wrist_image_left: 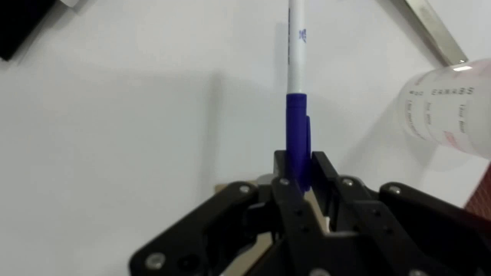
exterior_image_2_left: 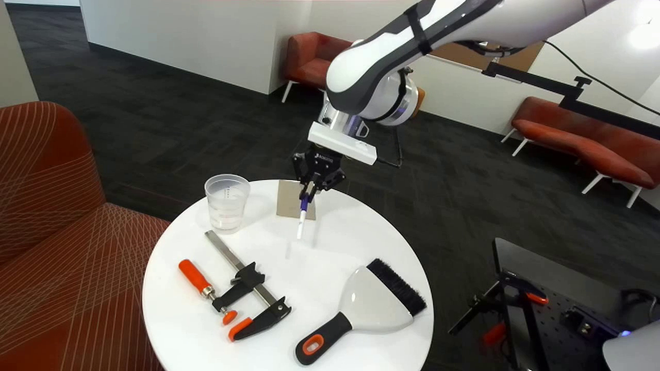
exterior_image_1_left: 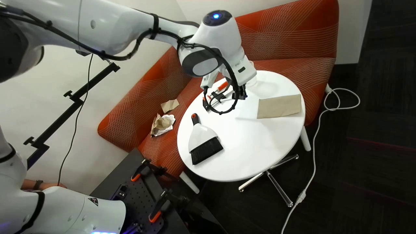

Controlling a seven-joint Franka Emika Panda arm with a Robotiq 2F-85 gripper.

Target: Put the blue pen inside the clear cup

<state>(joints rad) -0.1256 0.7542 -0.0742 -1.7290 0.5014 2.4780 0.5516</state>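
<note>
In the wrist view, my claw is clenched on the blue pen by its cap; the print along its white barrel is clearest here. The clear cup, apart from the pen, is cut off by that view's edge. In an exterior view the cup shows entire, upright on the round table near the bar clamp. Farther off, crumpled paper on the orange-red bench appears only in an exterior view.

That pen is white with a violet-blue cap; the cup, see-through with dark print; the gripper black, the table white, the sofa over there orange-red, crisscrossed with pale lines.
</note>
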